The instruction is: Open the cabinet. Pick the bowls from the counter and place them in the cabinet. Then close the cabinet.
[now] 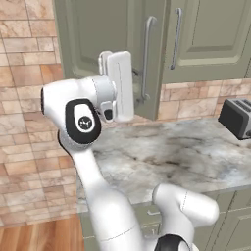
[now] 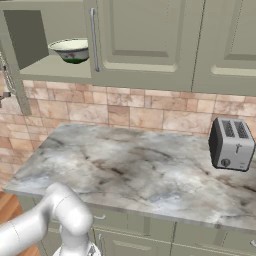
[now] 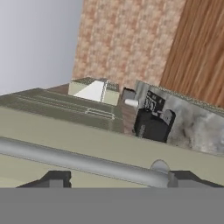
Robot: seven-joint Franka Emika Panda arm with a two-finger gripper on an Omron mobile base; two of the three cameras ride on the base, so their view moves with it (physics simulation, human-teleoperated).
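The two-finger gripper [image 3: 118, 178], jaws spread and clasping nothing, flanks the long silver bar handle [image 3: 87, 160] at the bottom of the hand view, apparently ready to swing the sage-green wall cabinet [image 2: 145, 40] shut. A cream-white bowl with green marking [image 2: 72, 50] sits on its shelf, upper left. A silver toaster [image 2: 231, 145] stands at right on the grey-white marbled counter [image 2: 125, 170], well apart from the door.

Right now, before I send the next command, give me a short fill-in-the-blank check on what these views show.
1. The cream-white bowl sits on the shelf inside the ____.
2. The gripper has its finger tips either side of the door's silver bar ____.
3. The appliance standing on the counter is a ____.

Missing words: cabinet; handle; toaster
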